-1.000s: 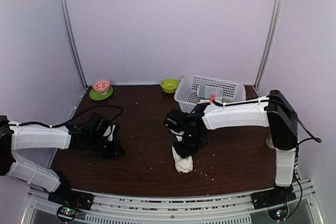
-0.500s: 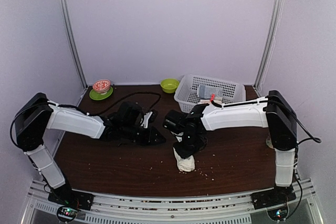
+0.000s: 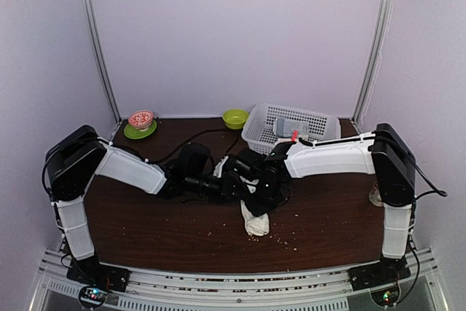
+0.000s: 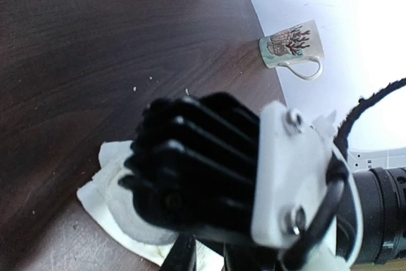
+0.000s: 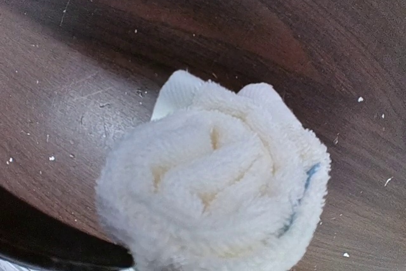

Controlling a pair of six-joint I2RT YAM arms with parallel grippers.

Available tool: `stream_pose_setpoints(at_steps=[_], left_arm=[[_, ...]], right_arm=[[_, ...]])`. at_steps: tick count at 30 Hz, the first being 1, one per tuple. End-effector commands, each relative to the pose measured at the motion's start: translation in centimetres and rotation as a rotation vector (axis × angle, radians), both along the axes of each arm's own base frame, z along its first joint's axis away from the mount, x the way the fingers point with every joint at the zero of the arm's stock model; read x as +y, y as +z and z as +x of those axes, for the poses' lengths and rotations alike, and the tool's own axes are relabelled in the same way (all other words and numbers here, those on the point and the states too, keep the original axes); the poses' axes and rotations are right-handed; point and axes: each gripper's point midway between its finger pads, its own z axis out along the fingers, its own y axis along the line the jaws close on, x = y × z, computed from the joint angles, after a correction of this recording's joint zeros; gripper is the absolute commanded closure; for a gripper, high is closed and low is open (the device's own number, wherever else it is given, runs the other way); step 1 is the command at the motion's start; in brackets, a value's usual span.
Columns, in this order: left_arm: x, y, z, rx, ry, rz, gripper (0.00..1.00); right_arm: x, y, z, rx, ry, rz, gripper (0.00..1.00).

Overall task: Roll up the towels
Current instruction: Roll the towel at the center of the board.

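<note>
My right gripper [image 3: 260, 198] is pinched narrowly on the far end of the rolled cream towel [image 3: 254, 222] mid-way across the table [image 3: 145, 216], and the left gripper [image 3: 224, 184] beside it is partly open, so I should bring that one in low and gently, without loosening the roll.

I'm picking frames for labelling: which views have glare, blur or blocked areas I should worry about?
Left wrist view: the upper right is blown out white beside the mug, and a close black housing hides part of the towel. Right wrist view: the towel fills the lower middle of the frame, slightly soft, with a pale sheen on the table. Top external view: evenly lit, no glare.
</note>
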Motion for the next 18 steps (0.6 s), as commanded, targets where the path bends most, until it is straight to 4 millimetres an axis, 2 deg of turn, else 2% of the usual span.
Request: stream_pose_setpoints(at_steps=[1, 4, 8, 15, 18], left_arm=[[-1.6, 0.5, 0.3, 0.001, -0.029, -0.061, 0.83], [-1.8, -1.2, 0.6, 0.037, -0.017, -0.037, 0.83], [-2.1, -2.8, 1.0, 0.082, 0.002, -0.025, 0.84], [-1.3, -5.9, 2.0, 0.159, 0.067, 0.025, 0.88], [-0.7, -7.2, 2.3, 0.195, 0.094, 0.045, 0.89]], right_arm=[[-1.6, -2.9, 0.0, 0.022, -0.016, -0.064, 1.0], [-1.3, -2.7, -0.1, 0.029, -0.012, -0.052, 0.96], [-1.0, -2.2, -0.3, 0.035, -0.005, -0.034, 0.83], [-0.8, -0.7, -0.1, 0.018, -0.006, -0.01, 0.47], [-0.8, 0.1, -0.1, 0.008, -0.011, 0.002, 0.38]])
